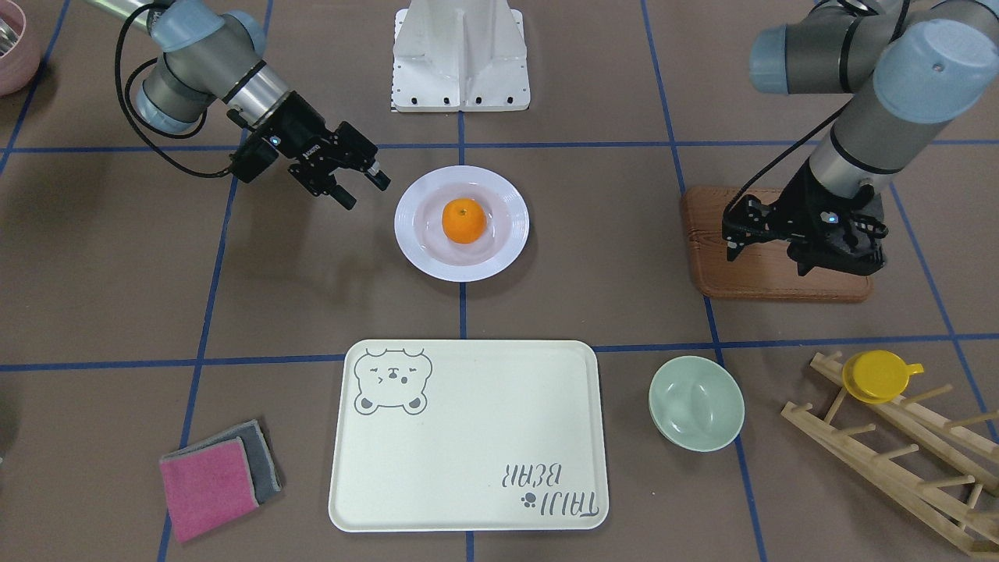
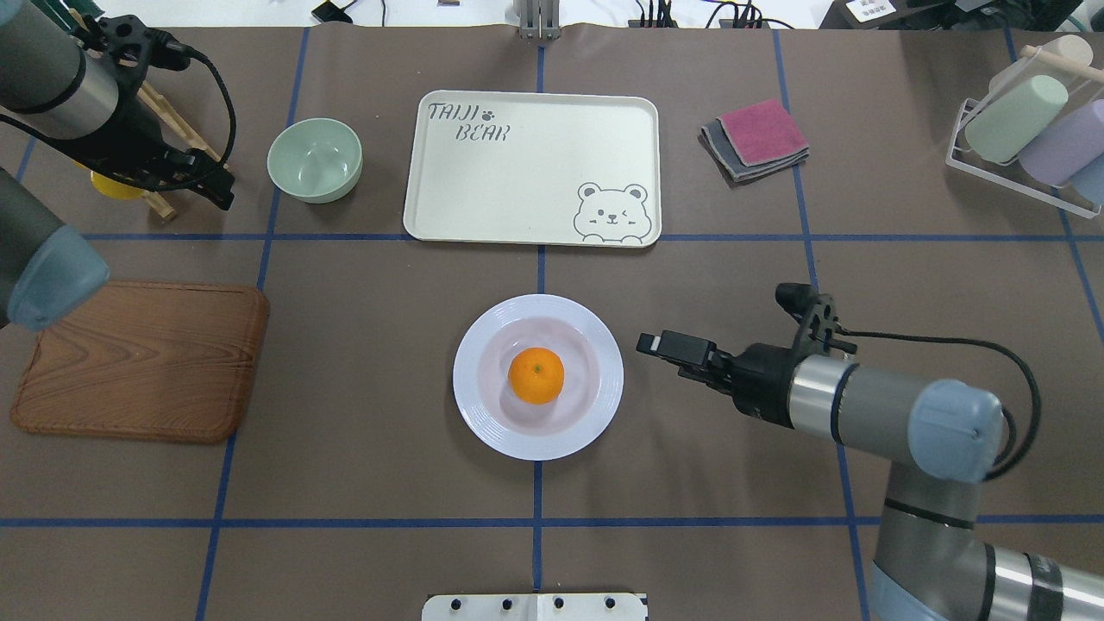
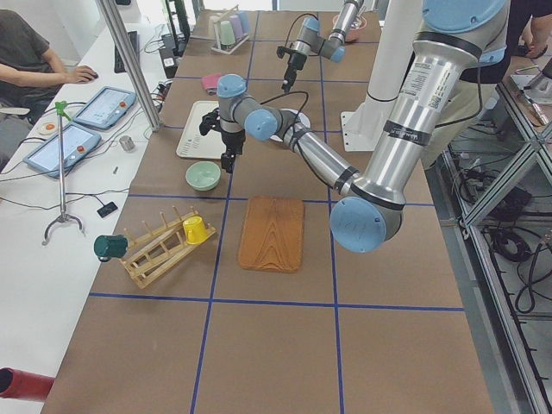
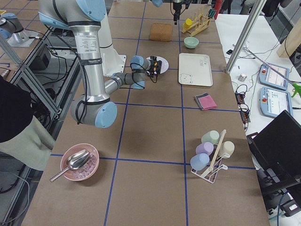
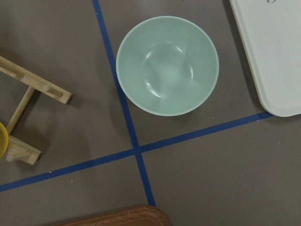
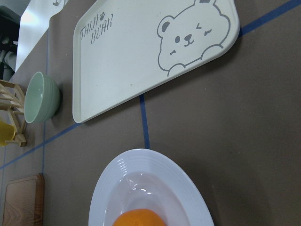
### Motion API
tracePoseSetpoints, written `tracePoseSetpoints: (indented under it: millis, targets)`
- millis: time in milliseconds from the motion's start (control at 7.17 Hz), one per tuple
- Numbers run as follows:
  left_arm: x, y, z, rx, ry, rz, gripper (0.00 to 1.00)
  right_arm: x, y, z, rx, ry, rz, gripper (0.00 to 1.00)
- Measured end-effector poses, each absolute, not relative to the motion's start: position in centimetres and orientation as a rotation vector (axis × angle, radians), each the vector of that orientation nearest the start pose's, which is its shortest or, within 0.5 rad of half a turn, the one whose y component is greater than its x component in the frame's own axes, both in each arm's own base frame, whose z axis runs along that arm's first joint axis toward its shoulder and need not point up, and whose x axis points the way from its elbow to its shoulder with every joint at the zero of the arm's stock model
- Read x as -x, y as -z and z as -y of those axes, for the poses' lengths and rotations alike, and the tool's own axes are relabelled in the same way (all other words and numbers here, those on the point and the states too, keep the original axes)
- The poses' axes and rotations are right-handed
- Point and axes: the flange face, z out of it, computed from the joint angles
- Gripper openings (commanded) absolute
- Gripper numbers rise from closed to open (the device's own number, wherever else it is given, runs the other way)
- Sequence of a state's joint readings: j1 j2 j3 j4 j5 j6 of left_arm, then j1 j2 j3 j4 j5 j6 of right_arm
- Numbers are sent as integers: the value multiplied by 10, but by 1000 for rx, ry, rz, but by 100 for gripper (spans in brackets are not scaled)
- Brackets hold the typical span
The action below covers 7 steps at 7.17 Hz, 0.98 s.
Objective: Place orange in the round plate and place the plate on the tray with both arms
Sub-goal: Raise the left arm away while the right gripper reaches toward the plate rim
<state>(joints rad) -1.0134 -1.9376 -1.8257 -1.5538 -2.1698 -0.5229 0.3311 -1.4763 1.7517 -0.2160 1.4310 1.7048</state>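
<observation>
A brown table [image 2: 345,483] taped in a blue grid stands beside a white operators' desk [image 3: 34,259]. The tray [image 2: 517,172] lies beyond the round plate [image 2: 483,414], which holds the orange [image 2: 536,375]. The right gripper [image 1: 366,193] is spread, beside the plate. The left gripper [image 1: 732,238] hangs between the green bowl and the wooden board [image 1: 773,273], its fingers indistinct.

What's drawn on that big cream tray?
The large cream rectangular tray carries a grey bear face and grey "TAIJI BEAR" lettering, clearest in the overhead view.

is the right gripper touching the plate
Apart. The overhead view shows a strip of bare table between the right gripper and the plate rim. The front-facing view shows the same gap.
</observation>
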Motion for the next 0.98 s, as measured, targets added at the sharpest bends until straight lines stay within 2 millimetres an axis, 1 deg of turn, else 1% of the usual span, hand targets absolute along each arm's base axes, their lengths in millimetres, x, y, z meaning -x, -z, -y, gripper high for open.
tracePoseSetpoints:
  millis: [140, 279, 419, 558, 698, 977]
  targets:
    - [-250, -344, 551, -201, -215, -801, 99, 433, -403, 279, -302, -522, 1716, 100]
    - [-250, -344, 551, -201, -216, -801, 99, 441, -414, 263, -299, -539, 1760, 100]
    - [-250, -344, 551, -201, -216, -801, 99, 455, -411, 255, -284, -528, 1758, 100]
    - [-250, -345, 551, -201, -215, -800, 99, 471, -396, 258, -263, -496, 1712, 100]
    - [-250, -345, 551, -200, -214, -800, 99, 481, -378, 267, -237, -458, 1650, 100]
    - [-250, -345, 551, -200, -211, -801, 99, 490, -365, 276, -203, -431, 1593, 100]
